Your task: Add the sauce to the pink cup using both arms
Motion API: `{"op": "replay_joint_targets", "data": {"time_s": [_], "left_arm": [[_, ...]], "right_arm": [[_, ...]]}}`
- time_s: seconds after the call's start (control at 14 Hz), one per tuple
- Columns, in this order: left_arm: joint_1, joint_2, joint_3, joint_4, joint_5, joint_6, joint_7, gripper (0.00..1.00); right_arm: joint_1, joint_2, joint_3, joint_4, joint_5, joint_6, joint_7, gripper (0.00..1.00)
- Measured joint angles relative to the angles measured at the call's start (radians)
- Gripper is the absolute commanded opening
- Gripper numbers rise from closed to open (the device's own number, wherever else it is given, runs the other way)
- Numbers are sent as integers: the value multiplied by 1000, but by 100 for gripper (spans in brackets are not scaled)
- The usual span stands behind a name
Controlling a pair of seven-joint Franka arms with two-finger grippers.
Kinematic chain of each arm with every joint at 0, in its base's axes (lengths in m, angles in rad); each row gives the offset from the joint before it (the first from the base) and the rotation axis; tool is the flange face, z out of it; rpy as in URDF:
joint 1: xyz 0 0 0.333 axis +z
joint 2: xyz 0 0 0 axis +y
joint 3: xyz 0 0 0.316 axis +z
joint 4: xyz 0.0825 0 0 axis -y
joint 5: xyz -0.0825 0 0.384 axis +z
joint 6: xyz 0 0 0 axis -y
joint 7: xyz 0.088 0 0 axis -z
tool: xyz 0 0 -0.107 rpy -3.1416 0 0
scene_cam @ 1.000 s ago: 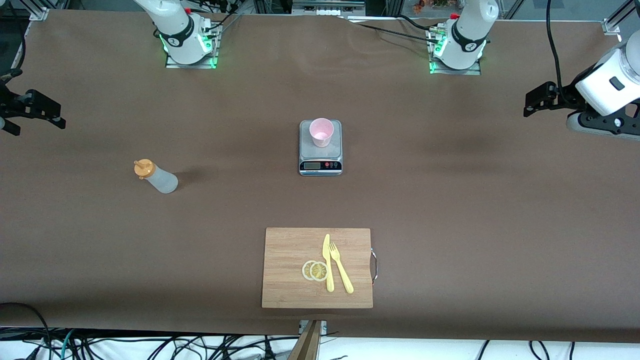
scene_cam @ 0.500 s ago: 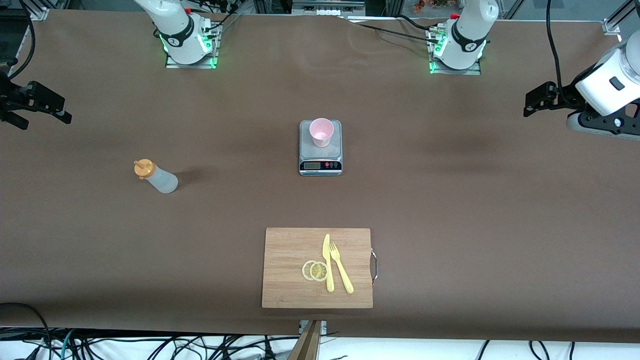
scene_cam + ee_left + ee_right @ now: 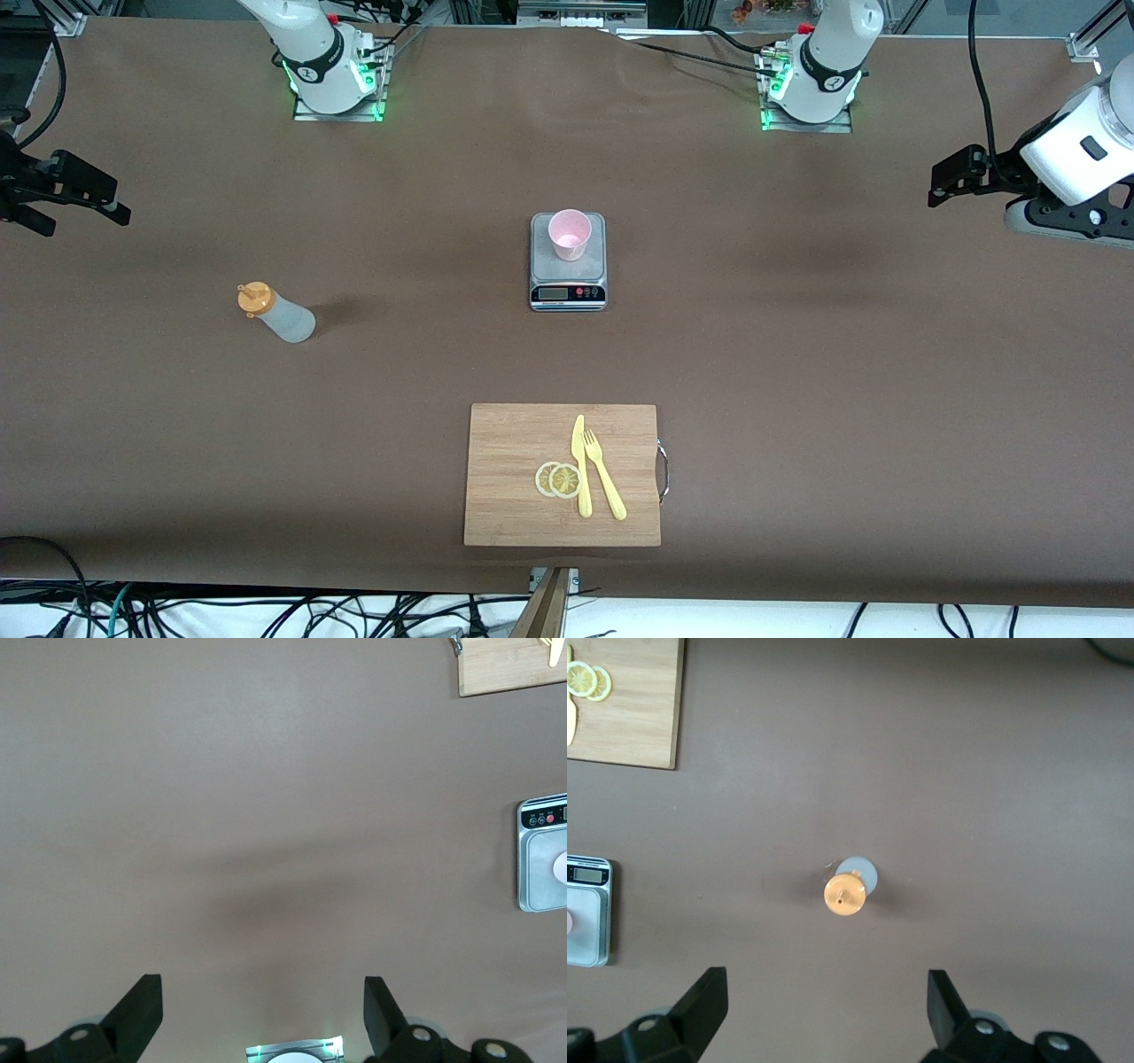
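Note:
The sauce bottle point(image 3: 276, 314), whitish with an orange nozzle cap, stands upright on the brown table toward the right arm's end. It also shows in the right wrist view point(image 3: 850, 889), seen from above. The pink cup point(image 3: 569, 234) stands on the grey scale point(image 3: 568, 270) at the table's middle. My right gripper point(image 3: 78, 202) is open and empty, high over the table's edge at its own end, apart from the bottle; its fingers point(image 3: 704, 997) frame bare table. My left gripper point(image 3: 953, 177) is open and empty, waiting high over its end of the table; its fingers point(image 3: 142, 1005) show over bare table.
A wooden cutting board point(image 3: 514, 518) lies nearer the front camera than the scale, with two lemon slices point(image 3: 558, 479), a yellow knife point(image 3: 581, 465) and a yellow fork point(image 3: 604, 474). The scale point(image 3: 542, 859) and a board corner point(image 3: 509, 669) show in the left wrist view.
My right gripper has shifted a little over the table's edge toward the table's middle. The left arm, the bottle and the cup have not moved.

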Motion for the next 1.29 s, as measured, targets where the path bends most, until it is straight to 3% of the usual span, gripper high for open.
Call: {"op": "replay_joint_targets", "data": {"time_s": [0.29,0.64,1.29], "left_arm": [[0,0,2,0,0,0,0,100],[0,0,2,0,0,0,0,100],[0,0,2,0,0,0,0,100]], "right_arm": [[11,0,17,7,-5,-34,66,100],[11,0,25,51,-74,-72,67,100],[10,8,24,64,-88,-72,78,100]]}}
